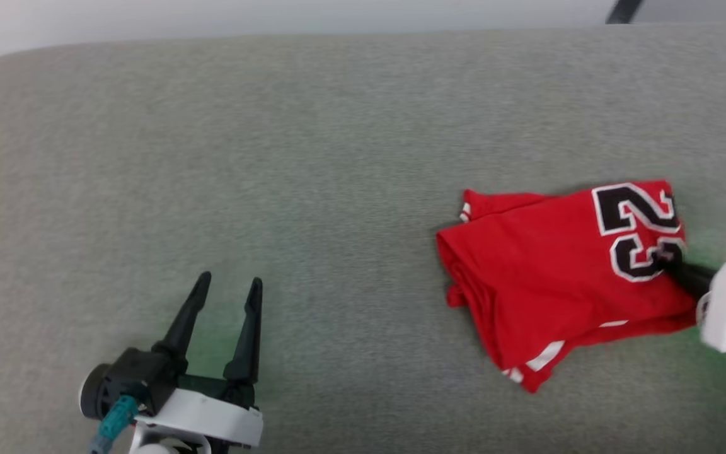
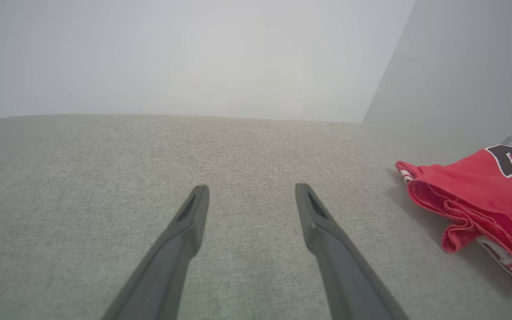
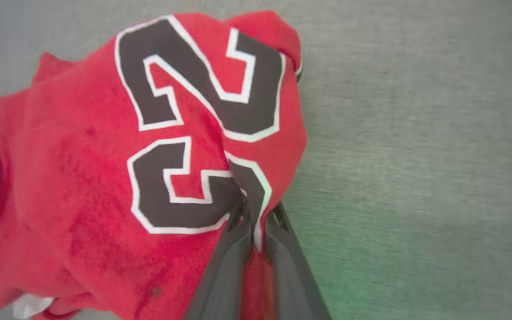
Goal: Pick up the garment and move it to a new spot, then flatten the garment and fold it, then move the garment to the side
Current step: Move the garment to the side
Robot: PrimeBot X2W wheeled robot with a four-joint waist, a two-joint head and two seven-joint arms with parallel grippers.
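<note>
Left claw [image 1: 230, 278]: lower left of the head view, two long tapered matte-black fingers spread wide, nothing between them, hovering over bare counter [image 1: 338, 157]. Same from its own wrist cam [image 2: 251, 189], with the jersey [image 2: 474, 191] well off to its right.

Counter: grey woven fabric cover, fine heathered texture, flat, far-left corner rounded. Plain pale wall [image 2: 194, 53] behind it. Dark strut [image 1: 621, 9] at the top right of the head view, can't tell what it is.

Jersey [image 1: 546, 277]: right half of the counter, red soft knit, folded into a rough, slightly skewed rectangle with layered edges on its left side. White trim peeks out at the near corner. Black white-outlined "23" on its right end.

Right claw [image 1: 668, 258]: at the jersey's right edge, white wrist housing behind it. Right wrist cam: fingers together [image 3: 256, 213], pinching a raised ridge of the jersey [image 3: 82, 178] right at the edge of the "3".
</note>
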